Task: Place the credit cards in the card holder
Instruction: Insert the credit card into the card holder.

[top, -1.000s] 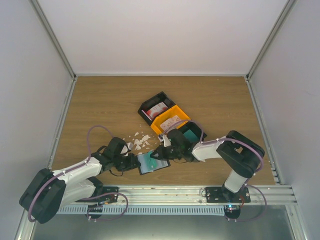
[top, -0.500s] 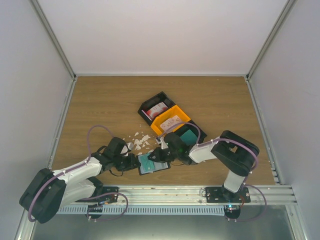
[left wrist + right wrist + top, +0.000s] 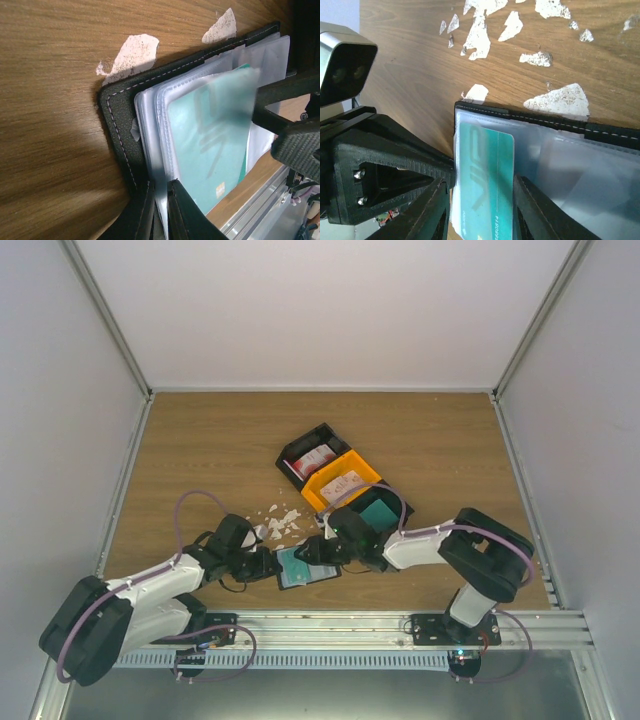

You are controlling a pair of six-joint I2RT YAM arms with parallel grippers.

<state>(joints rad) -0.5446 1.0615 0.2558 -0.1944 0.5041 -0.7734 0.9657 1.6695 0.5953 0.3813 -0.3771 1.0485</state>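
Two hands, left hand (image 3: 161,189) clamped on card holder (image 3: 117,112) edge, right hand (image 3: 480,184) parted astride teal card (image 3: 485,150)

**Right gripper** (image 3: 480,182): we record it still at the card holder in the overhead view. Its fingers, pressed together a second ago, now stand apart, one on each side of the teal card (image 3: 210,150).

**Teal card:** we listed it earlier as pinched at its far end. We now find it released and lying flat on the holder's clear sleeves.
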